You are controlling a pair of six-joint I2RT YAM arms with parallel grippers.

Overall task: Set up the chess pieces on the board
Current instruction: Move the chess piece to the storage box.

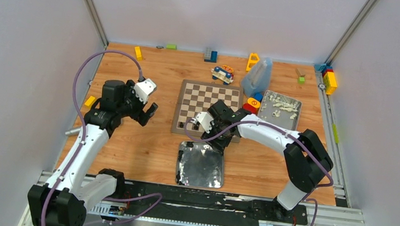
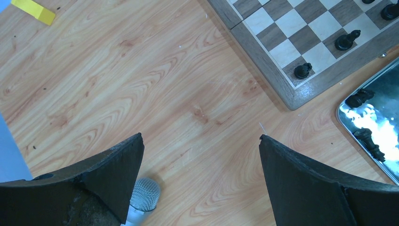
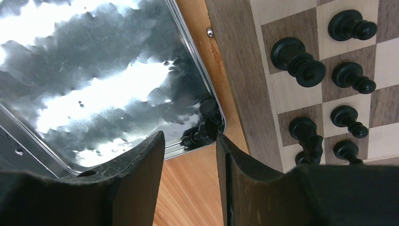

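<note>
The board (image 1: 210, 100) lies mid-table, and several black chess pieces stand on its near rows (image 3: 297, 55). My right gripper (image 1: 216, 140) hangs over the board's near edge and the far corner of a silver tray (image 1: 200, 166). Its jaws (image 3: 189, 136) are open by a narrow gap with nothing between them. Two black pieces lie on their sides in that tray corner, just beyond the fingertips. My left gripper (image 1: 147, 114) is wide open and empty (image 2: 201, 136) over bare wood left of the board (image 2: 277, 80). Several more pieces (image 2: 360, 98) lie in the tray.
A second silver tray (image 1: 294, 103) holding white crumbs sits right of the board, beside a clear jug (image 1: 257, 77) and coloured toy blocks (image 1: 253, 103). More blocks line the far edge. A yellow block (image 2: 33, 9) and a silver mesh-headed microphone (image 2: 143, 194) lie near my left gripper.
</note>
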